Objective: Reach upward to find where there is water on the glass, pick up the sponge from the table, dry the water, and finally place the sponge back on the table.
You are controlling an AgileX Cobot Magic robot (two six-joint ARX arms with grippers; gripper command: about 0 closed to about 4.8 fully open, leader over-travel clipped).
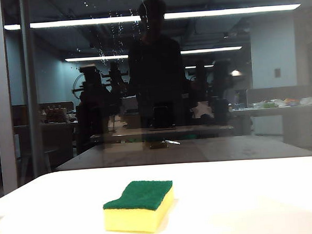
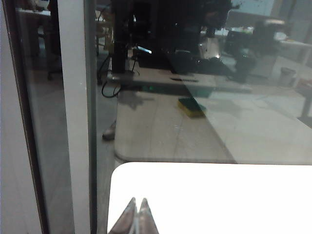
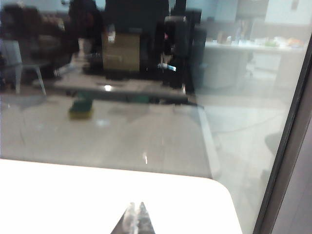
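Yellow foam sponge (image 1: 141, 207) with its dark green scouring layer uppermost lies untouched in the middle of the broad white table (image 1: 256, 195), near the front edge in the exterior view and well short of the large dark, mirror-like glass pane (image 1: 223, 91) behind it. Tiny pale droplets and thin drip streaks of water (image 1: 111, 32) cluster high on that pane, left of centre, just under and above the upper light strip's reflection.

Neither arm shows in the exterior view. Each wrist view finds its own fingers well above the table's far part: the left fingers (image 2: 137, 217) near the pale grey vertical frame bar (image 2: 73, 112), the right fingers (image 3: 134, 219) near the table's rounded corner. Both pairs are clenched tip to tip and empty.

Risks, as I judge them:
- The pane mirrors a dim sponge in both wrist views; steering toward that image would drive the fingers into the glass.
- Clenched fingers must part before descending, or they will only shove the sponge along the smooth top.
- The bright strips could be mistaken for water, and the faint droplets missed.
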